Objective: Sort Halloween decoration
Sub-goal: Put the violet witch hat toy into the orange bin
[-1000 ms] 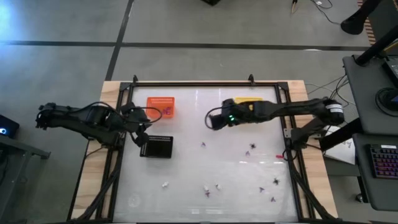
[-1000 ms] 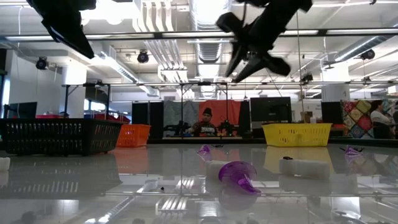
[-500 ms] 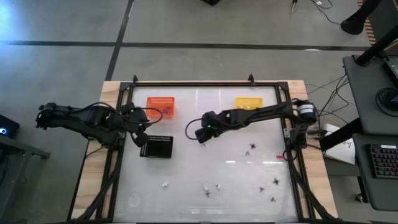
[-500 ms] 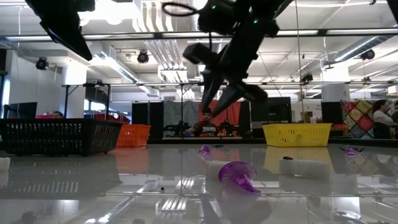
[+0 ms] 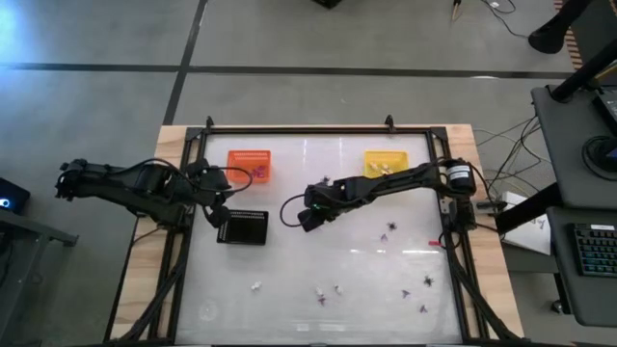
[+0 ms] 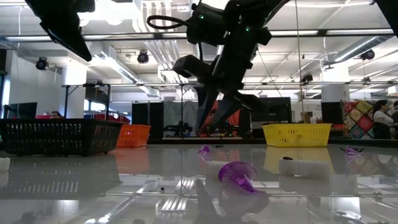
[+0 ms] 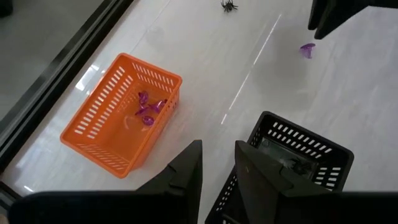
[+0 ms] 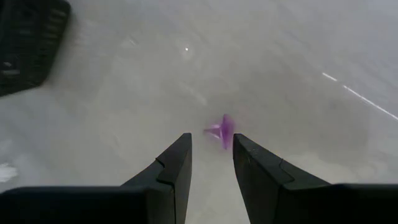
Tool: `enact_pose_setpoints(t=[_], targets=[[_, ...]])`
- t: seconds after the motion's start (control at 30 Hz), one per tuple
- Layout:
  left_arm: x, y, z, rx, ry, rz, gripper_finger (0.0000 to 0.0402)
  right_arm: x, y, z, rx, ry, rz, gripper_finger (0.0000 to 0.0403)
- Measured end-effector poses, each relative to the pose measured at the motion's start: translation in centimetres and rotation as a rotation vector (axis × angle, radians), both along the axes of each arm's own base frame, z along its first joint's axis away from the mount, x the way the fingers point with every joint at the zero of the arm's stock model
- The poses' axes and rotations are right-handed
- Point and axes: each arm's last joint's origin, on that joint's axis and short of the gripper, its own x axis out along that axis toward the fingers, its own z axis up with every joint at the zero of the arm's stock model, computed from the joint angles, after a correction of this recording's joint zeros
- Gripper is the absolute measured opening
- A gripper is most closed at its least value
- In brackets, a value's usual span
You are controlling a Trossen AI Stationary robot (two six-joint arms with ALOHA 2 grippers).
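While my right hand [image 8: 210, 163] hovers part-open, empty, over purple trinket [image 8: 222, 130] lying mid-bench [image 5: 289, 275]: trinket looks featherlight, hard plastic, slick on glossy top. Pinch across its flared body, gently, or it skitters.

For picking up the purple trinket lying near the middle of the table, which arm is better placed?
The right. Its end effector hangs open directly over the purple trinket, while the left end effector waits by the black basket.
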Motion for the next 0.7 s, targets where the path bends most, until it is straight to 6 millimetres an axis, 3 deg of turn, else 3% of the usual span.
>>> enact_pose_setpoints(t=[0.7], targets=[[0.1, 0.0, 0.0, 0.001, 0.004, 0.0, 0.0078, 0.3, 0.7, -3.0, -0.009, 0.065, -0.001, 0.0106]])
